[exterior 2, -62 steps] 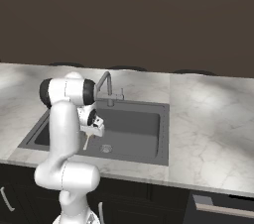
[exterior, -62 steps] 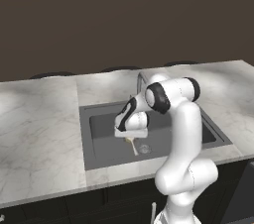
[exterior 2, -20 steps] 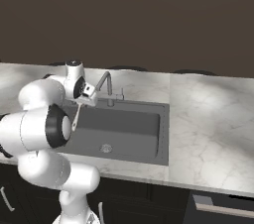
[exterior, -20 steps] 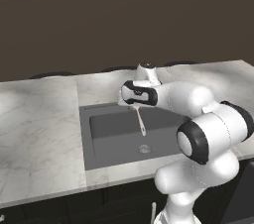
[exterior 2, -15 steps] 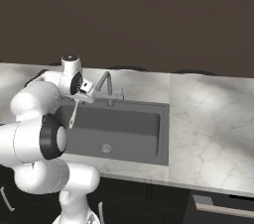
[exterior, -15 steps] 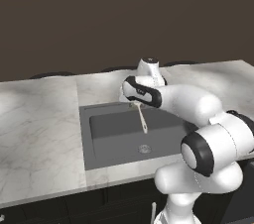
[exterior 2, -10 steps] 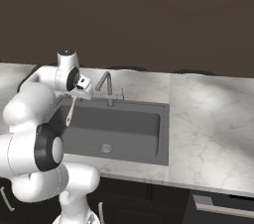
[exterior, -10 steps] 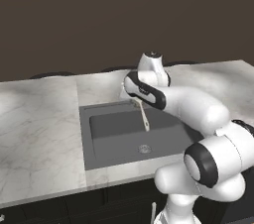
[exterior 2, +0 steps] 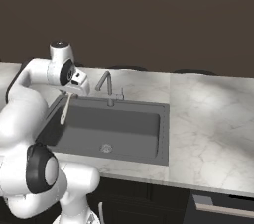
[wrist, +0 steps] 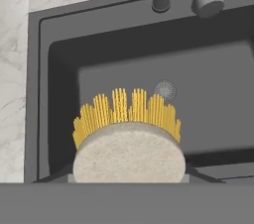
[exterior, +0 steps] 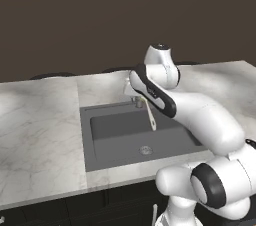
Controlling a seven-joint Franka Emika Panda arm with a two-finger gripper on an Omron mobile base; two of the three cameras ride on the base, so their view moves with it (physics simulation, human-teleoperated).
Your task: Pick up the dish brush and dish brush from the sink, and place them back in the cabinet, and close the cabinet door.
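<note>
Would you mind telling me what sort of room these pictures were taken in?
Most likely a kitchen, and a rendered one. A dark grey sink with a slim faucet is set into a marble-look counter, and the robot holds a cream-headed dish brush above the basin.

It was a kitchen. A dark grey sink (exterior 2: 111, 131) with a round drain (exterior 2: 104, 147) and a slim faucet (exterior 2: 105, 85) sat recessed in a pale marble counter (exterior 2: 208, 134), with dark cabinet fronts (exterior 2: 149, 203) below and a plain dark wall (exterior 2: 149, 15) behind.
</note>
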